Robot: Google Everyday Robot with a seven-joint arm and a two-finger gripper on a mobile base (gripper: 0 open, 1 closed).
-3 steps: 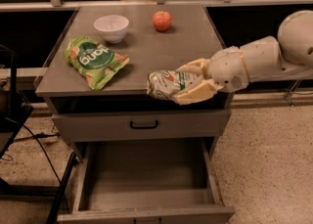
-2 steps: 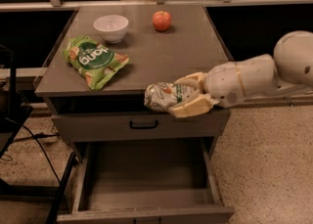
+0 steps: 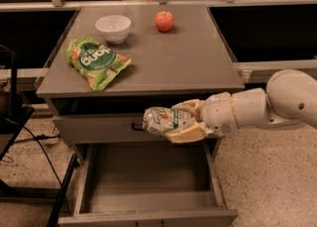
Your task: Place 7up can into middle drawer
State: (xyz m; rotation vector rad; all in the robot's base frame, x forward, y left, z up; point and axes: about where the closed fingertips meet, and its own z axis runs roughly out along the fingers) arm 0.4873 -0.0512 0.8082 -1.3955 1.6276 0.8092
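My gripper reaches in from the right and is shut on the 7up can, a green and white can held on its side. The can hangs in front of the closed upper drawer front, above the open middle drawer. That drawer is pulled out at the bottom, a wide shallow grey box with a bare floor. The can is apart from the drawer floor, well above it.
On the cabinet top lie a green snack bag, a white bowl and a red apple. A closed drawer front with a black handle sits behind the can. Dark frame and cables stand at the left.
My gripper has carried the can down and to the left, from the cabinet top's front edge to in front of the upper drawer, above the open drawer.
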